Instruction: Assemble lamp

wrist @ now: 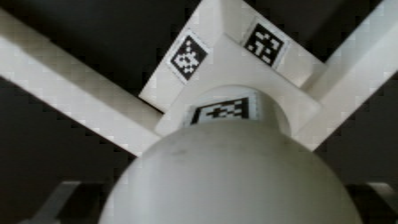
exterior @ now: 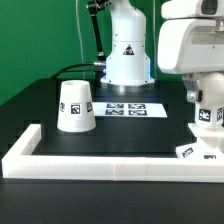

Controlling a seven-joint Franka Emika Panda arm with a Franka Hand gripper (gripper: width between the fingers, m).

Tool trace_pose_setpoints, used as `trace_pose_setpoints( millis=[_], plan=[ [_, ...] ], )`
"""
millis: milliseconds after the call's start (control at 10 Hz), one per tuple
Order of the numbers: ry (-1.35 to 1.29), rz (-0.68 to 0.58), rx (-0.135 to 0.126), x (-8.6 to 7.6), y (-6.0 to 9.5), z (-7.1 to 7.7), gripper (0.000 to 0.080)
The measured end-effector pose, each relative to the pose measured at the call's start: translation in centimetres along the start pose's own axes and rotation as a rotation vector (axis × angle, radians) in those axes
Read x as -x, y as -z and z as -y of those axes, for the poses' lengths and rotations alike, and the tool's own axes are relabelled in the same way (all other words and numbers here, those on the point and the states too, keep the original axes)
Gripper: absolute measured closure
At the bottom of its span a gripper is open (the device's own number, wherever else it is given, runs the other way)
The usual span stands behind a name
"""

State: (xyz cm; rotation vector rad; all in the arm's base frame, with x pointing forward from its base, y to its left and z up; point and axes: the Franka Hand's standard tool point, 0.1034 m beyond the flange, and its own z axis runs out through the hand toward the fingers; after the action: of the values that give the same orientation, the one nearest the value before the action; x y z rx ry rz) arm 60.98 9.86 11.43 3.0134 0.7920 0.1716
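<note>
My gripper (exterior: 205,103) is at the exterior view's right, shut on the white lamp bulb (exterior: 207,116), which it holds above the table. In the wrist view the bulb's round head (wrist: 222,172) fills the space between the two dark fingers (wrist: 64,203). A tag shows on its stem. The flat angular lamp base (wrist: 228,50), with tags, lies just beyond the stem. In the exterior view the base (exterior: 188,150) lies low behind the front rail, under the bulb. The cone shade (exterior: 77,106) stands on the table at the exterior view's left, far from my gripper.
A long white rail-like border (exterior: 110,165) runs along the front and turns up the exterior view's left side. The marker board (exterior: 133,108) lies in front of the robot's pedestal (exterior: 127,55). The table top is black.
</note>
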Motion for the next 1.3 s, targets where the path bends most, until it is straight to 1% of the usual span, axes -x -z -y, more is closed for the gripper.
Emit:
trace_pose_setpoints(
  millis=[200,700,800,900,1000,1200,1300],
  plan=[
    [-0.214,-0.004,0.002,-0.23,0.05,-0.10,0.0222],
    [-0.501,-0.006,0.005,-0.05,-0.04,-0.57,0.0222],
    [-0.625,-0.004,0.002,0.08,-0.08,-0.72,0.0222],
    [-0.783,-0.001,-0.012,0.38,-0.07,-0.75,0.0222],
    [-0.875,0.002,-0.019,0.41,-0.09,-0.66,0.0222],
    [-1.086,0.016,-0.052,0.54,-0.15,-0.62,0.0222],
    [-1.178,0.028,-0.062,0.58,-0.19,-0.45,0.0222]
  ],
)
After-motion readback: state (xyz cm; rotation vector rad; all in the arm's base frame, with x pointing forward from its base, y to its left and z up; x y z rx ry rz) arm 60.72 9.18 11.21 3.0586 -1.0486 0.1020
